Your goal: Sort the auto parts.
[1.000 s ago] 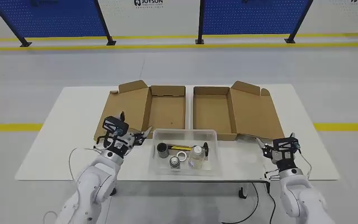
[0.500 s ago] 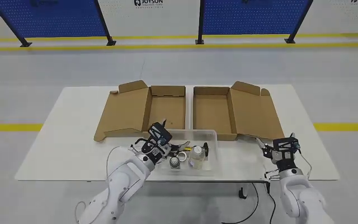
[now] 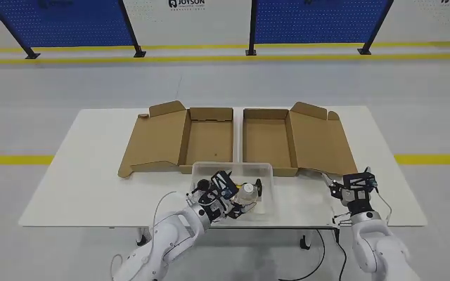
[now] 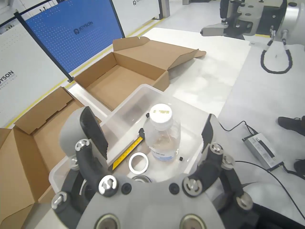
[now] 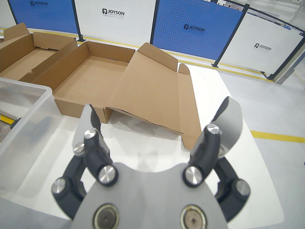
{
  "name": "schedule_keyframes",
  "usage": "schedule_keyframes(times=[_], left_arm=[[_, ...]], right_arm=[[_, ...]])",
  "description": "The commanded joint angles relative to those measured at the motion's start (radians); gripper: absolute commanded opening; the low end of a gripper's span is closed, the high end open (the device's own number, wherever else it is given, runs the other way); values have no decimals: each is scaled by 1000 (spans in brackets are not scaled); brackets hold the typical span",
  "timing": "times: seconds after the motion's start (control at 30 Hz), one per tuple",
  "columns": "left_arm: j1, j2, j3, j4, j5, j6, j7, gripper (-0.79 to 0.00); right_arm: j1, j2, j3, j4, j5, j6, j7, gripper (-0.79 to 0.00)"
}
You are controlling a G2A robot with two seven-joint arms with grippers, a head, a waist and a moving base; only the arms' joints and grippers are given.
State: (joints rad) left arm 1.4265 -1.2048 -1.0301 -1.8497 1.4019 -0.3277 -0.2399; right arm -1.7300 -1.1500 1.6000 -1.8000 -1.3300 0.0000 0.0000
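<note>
My left gripper hung over the clear bin near the tabletop's front edge as I ran the rig remotely, its fingers spread wide w/ nothing between them. The capped bottle stood upright in the bin, dead ahead of the gap. A white ring and a yellow-and-black tool lay just beside its base. The left box & right box sat open behind the bin. The right gripper sat over the tabletop near the right box's flap, fingers likewise apart, holding nothing.

My read: the bottle was the pick in hand. To do it well I'd have centred the gap on the bottle's body, below the cap, & come down w/ one finger clear of the bin's wall and the other clear of ring and tool. Squeeze approx. firm, no more, since thin clear plastic prob. dents. Then lift straight up past the rim before swinging toward a box; which box, I couldn't tell.
</note>
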Motion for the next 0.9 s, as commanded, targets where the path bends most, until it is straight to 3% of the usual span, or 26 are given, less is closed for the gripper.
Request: schedule_keyframes(times=[0.0, 0.33, 0.87], left_arm=[[-6, -2, 14, 9, 14, -1, -5, 0], [-66, -18, 66, 101, 36, 31, -16, 0], [-155, -59, 137, 247, -88, 91, -48, 0]], right_arm=[[0, 0, 0, 0, 0, 0, 0, 0], [0, 0, 0, 0, 0, 0, 0, 0], [0, 0, 0, 0, 0, 0, 0, 0]])
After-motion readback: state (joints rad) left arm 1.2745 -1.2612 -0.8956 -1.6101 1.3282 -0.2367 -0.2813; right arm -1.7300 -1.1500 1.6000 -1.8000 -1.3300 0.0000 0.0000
